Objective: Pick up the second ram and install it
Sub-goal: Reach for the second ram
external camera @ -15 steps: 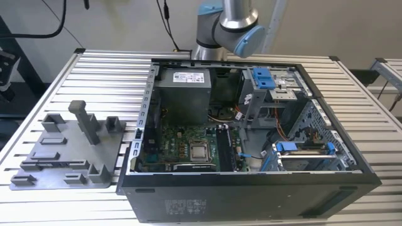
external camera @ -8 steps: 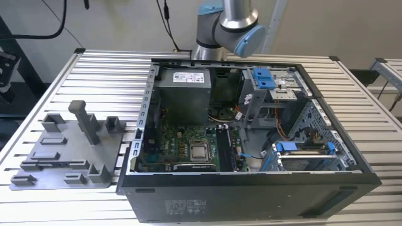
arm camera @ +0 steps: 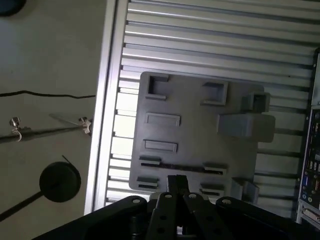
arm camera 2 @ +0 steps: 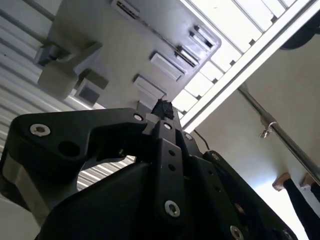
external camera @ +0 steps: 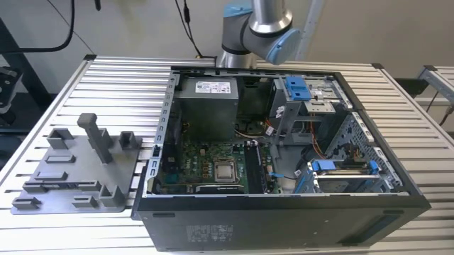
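- My tool (arm camera: 177, 181) points down at the grey plate (arm camera: 195, 125) that lies on the desk (arm camera: 210, 35).
- A thin dark strip sits in the long slot of that plate. I think it is the second ram (arm camera: 181, 168) standing on its edge, but I cannot be sure.
- In the first wrist view the tip of my tool lines up just beside that strip. The tool hangs in the air above the plate and is apart from the strip.
- My tool is closed, with its two sides pressed together. I see nothing held in it.
- My arm (external camera: 255, 26) stands behind the computer case (external camera: 284, 223) and goes up out of the picture.
- The exterior view shows the open computer case with a green board (external camera: 206, 159) inside. The grey plate lies on the desk at the exterior view's left of the case, and the dark strip looks like a short dark line in its slot.
- The first wrist view looks straight down on the plate, so the long slot is easy to see. It also shows the floor (arm camera: 50, 50) beside the desk, with a black cable (arm camera: 45, 94) on it.
- The second wrist view looks along my tool at a slant and shows the plate's posts from the side.
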You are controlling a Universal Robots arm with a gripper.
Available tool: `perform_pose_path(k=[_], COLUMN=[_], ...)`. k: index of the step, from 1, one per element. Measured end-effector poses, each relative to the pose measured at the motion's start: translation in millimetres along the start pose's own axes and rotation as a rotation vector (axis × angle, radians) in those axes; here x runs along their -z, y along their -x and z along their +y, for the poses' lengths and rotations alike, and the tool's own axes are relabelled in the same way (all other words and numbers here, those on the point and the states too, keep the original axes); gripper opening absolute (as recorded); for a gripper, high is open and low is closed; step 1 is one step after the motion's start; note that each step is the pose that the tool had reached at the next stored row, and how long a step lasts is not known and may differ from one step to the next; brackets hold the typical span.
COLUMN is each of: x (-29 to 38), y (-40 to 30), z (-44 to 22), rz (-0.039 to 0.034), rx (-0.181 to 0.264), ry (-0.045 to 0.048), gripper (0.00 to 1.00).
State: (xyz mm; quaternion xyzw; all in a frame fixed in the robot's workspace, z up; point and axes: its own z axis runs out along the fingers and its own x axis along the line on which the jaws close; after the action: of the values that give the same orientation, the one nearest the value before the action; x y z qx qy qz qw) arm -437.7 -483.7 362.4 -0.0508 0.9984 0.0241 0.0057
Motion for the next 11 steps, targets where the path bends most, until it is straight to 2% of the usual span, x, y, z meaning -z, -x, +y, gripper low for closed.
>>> perform_pose_path(k=[7, 11], x=[-1.3, -1.7], y=[10.0, 11.9], z=[-9.6, -10.3], rz=[0.0004, 0.0006], rx=[0.007, 0.007], ry=[0.0001, 0.0000], gripper=[0.11, 0.11])
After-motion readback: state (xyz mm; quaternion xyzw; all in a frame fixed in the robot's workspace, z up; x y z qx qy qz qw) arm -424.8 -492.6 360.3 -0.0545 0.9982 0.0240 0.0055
